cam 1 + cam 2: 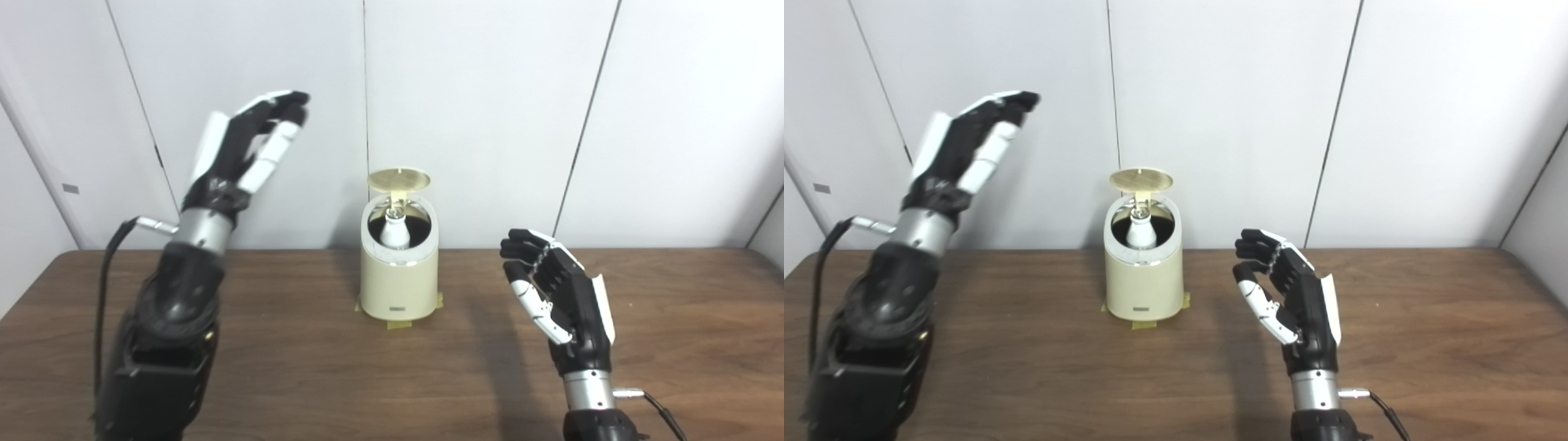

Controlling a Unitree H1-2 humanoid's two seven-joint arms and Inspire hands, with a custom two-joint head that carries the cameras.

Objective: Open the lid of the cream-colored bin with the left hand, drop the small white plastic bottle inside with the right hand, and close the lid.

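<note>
The cream-colored bin (398, 278) stands at the table's middle back, on yellow tape. Its round lid (399, 179) is raised upright behind the opening. The small white plastic bottle (395, 232) stands inside the bin, its top showing in the dark opening; it also shows in the right eye view (1141, 231). My left hand (248, 153) is raised high to the left of the bin, open and empty, fingers pointing up and right. My right hand (554, 294) is open and empty, held above the table to the right of the bin, fingers slightly curled.
The brown wooden table (306, 367) runs across the whole view. A white panelled wall (490, 92) stands right behind the bin. Cables trail from both wrists.
</note>
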